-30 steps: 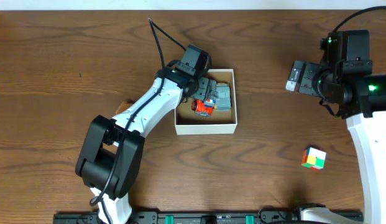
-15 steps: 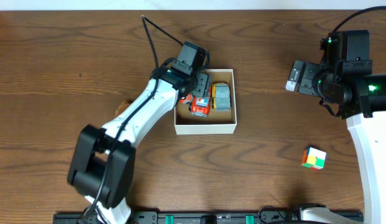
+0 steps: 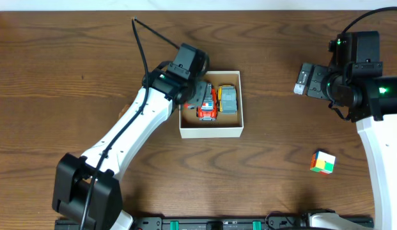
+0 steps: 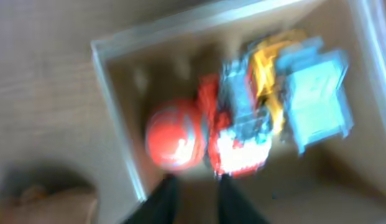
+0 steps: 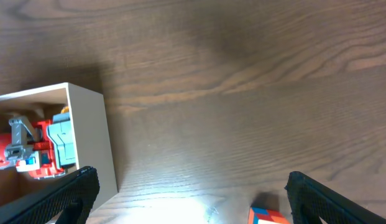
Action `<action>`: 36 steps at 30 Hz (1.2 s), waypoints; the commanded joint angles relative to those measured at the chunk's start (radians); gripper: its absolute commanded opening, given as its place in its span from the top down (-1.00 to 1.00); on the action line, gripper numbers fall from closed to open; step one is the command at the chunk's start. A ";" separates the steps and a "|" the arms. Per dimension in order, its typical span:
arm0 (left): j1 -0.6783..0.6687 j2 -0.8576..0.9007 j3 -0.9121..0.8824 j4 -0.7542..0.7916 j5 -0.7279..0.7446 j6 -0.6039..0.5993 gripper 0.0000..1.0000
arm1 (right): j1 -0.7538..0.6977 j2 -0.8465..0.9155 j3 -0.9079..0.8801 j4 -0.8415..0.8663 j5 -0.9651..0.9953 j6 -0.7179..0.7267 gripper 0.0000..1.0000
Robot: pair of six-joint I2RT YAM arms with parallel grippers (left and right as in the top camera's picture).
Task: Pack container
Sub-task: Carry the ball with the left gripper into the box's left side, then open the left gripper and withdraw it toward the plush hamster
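A dark brown wooden table (image 3: 57,76) with bold grain fills the overhead view. A pale strip (image 3: 262,4) along its far edge may be wall or floor. A black rail (image 3: 217,224) borders the near edge, and lamp glare (image 5: 180,210) whitens one patch of wood.

Open wooden table (image 3: 70,76) lies all round the white-walled container (image 3: 211,132). Inside it, a red toy vehicle (image 3: 207,108) and a grey-and-yellow toy (image 3: 228,99) fill the far middle and right. A round red piece (image 4: 175,137), blurred, seems to sit at their left. Bare cardboard runs along the near wall. The left arm (image 3: 144,112) slants over the container's far left corner, blocking approach from that side. A coloured cube (image 3: 322,162) sits well apart at near right. The right arm (image 3: 351,83) hangs at far right.
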 commanded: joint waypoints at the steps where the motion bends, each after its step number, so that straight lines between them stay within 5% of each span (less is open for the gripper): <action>1: 0.004 -0.011 0.008 -0.083 -0.027 0.000 0.75 | -0.008 -0.001 -0.003 0.000 -0.003 -0.019 -0.98; 16: 0.003 0.062 0.007 -0.084 -0.042 -0.002 0.88 | -0.008 -0.001 -0.003 0.000 -0.004 -0.019 -0.99; 36: 0.004 0.252 0.008 0.150 -0.043 0.002 0.87 | -0.008 -0.001 -0.003 -0.016 -0.003 -0.019 -0.99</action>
